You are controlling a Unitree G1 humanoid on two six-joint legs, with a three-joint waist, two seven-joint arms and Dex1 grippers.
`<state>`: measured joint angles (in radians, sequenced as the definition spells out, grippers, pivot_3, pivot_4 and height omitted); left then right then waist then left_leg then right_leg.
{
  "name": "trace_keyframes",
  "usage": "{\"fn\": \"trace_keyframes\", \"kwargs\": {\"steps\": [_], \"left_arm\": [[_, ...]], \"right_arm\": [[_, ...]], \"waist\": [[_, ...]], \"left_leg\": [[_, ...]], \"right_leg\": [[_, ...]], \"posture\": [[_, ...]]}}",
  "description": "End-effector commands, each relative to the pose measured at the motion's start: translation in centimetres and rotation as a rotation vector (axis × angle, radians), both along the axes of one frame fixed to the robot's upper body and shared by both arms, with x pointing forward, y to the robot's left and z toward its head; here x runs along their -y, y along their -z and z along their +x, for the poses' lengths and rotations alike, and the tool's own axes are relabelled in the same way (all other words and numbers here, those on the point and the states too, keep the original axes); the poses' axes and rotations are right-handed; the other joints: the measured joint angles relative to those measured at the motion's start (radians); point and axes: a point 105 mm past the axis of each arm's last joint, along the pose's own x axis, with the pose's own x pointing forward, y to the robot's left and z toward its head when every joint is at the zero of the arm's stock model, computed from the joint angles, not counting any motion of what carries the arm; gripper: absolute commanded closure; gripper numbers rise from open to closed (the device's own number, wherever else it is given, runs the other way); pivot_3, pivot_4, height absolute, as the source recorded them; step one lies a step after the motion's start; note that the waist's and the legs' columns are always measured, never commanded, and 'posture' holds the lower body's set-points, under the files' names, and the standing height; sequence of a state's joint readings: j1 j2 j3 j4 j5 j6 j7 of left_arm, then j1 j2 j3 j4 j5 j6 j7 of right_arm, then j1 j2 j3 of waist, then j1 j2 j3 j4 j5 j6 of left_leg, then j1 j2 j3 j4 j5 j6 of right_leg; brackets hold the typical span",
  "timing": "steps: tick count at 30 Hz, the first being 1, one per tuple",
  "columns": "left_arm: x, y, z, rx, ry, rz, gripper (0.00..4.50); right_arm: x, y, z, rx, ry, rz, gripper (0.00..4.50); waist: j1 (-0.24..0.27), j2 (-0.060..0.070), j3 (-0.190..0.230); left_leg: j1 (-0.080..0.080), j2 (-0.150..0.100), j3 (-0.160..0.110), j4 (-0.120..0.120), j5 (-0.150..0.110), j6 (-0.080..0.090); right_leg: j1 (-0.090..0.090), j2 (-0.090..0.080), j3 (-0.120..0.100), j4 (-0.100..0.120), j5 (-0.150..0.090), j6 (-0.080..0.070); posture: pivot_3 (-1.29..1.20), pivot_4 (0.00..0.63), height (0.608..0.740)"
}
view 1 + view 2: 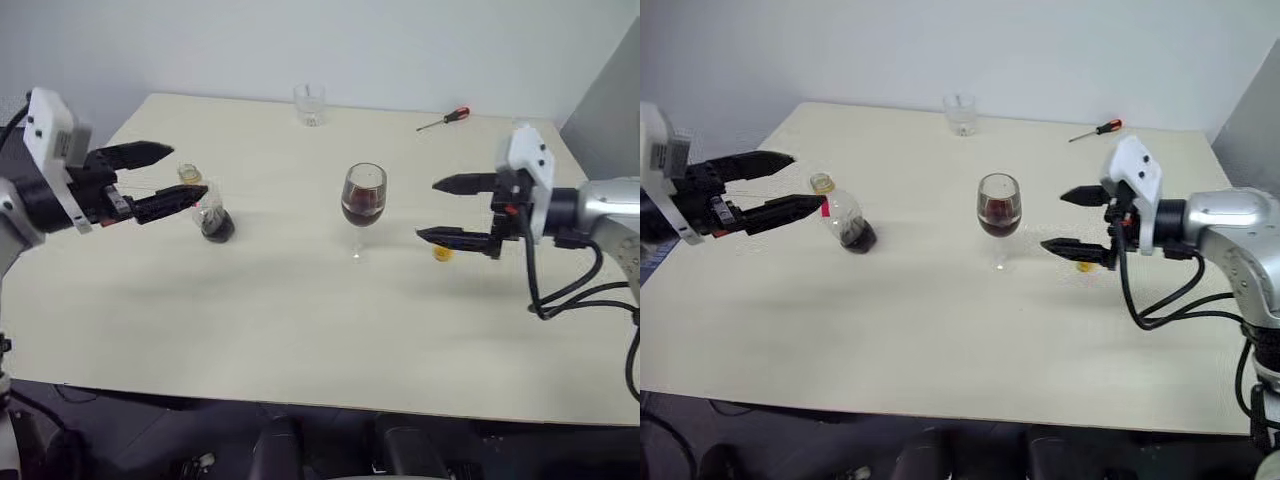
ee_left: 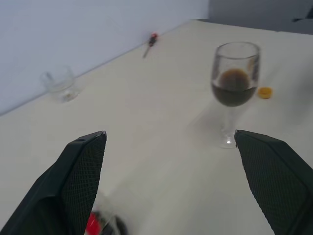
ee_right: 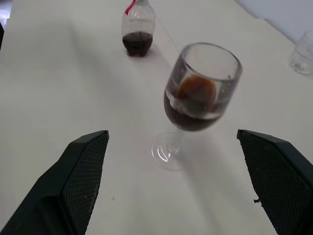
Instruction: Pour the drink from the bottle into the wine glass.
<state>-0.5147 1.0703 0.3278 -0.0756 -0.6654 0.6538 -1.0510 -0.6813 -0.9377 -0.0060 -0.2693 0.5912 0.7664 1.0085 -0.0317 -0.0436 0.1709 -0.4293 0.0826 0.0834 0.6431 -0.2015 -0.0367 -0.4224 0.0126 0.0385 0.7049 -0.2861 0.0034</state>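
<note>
Drink (image 1: 362, 207) fills the lower bowl of the wine glass (image 1: 363, 205), mid-desk (image 1: 300, 330). The uncapped bottle (image 1: 212, 218) stands toward the desk's left edge. Both grippers, left (image 1: 165, 176) and right (image 1: 440, 210), hang with fingers spread, empty.

Ahead of your right gripper (image 3: 172, 183)'s two wide-spread black fingers (image 3: 80, 183) stands the wine glass (image 3: 198, 98), upright on the pale table (image 3: 63, 83), its bowl about half full of the dark drink (image 3: 188, 117). Beyond it stands the bottle (image 3: 138, 30), a little drink left at its bottom.
</note>
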Motion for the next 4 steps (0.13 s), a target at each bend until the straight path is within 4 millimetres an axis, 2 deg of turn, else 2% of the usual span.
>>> {"fn": "trace_keyframes", "kwargs": {"steps": [1, 4], "left_arm": [[0.5, -1.6, -0.7, 0.035, 0.056, 0.060, 0.03], [0.5, -1.5, -0.7, 0.008, 0.082, 0.042, 0.03]], "right_arm": [[2.6, -2.1, 0.2, 0.078, 0.031, -0.011, 0.00], [3.8, -2.2, 0.5, 0.064, 0.037, -0.007, 0.00]], "waist": [[-0.005, 0.000, 0.000], [-0.008, 0.000, 0.000]], "left_leg": [[0.000, 0.001, 0.000, 0.000, 0.000, 0.000], [0.000, 0.002, 0.000, -0.001, 0.000, 0.000]], "right_leg": [[-0.001, 0.001, 0.000, 0.000, 0.000, 0.000], [-0.001, 0.003, 0.001, 0.000, -0.001, 0.001]], "posture": [[0.00, 0.150, 0.740], [0.00, 0.150, 0.740]]}}
